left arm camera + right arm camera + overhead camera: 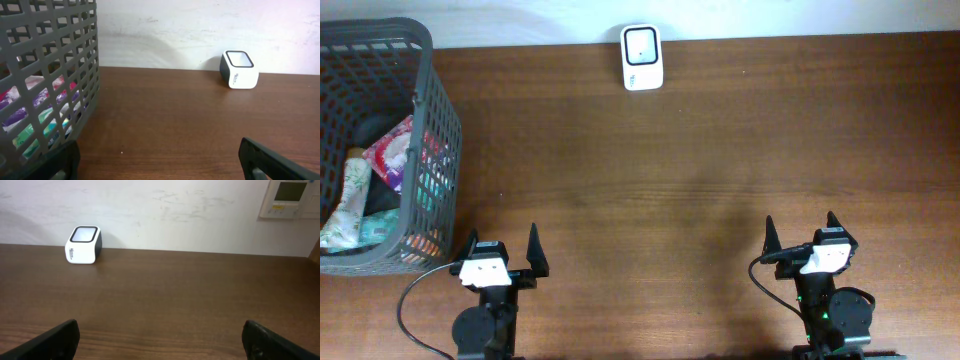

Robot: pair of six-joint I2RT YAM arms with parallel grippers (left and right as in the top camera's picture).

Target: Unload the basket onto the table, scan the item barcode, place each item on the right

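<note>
A white barcode scanner (642, 57) with a dark window stands at the table's far edge; it shows as a small white box (239, 70) in the left wrist view and the scanner (83, 244) again in the right wrist view. Colourful packaged items (392, 152) lie in the grey mesh basket (428, 120) at the left. My left gripper (501, 246) is raised over the near edge beside the basket, open and empty. Near the front right, my right gripper (801, 232) stands open with nothing between its fingers.
The basket wall (50, 75) fills the left of the left wrist view, close to my left finger. A white wall runs behind the table, with a wall panel (290, 199) at the upper right. Bare brown wood (670, 180) lies between the grippers and the scanner.
</note>
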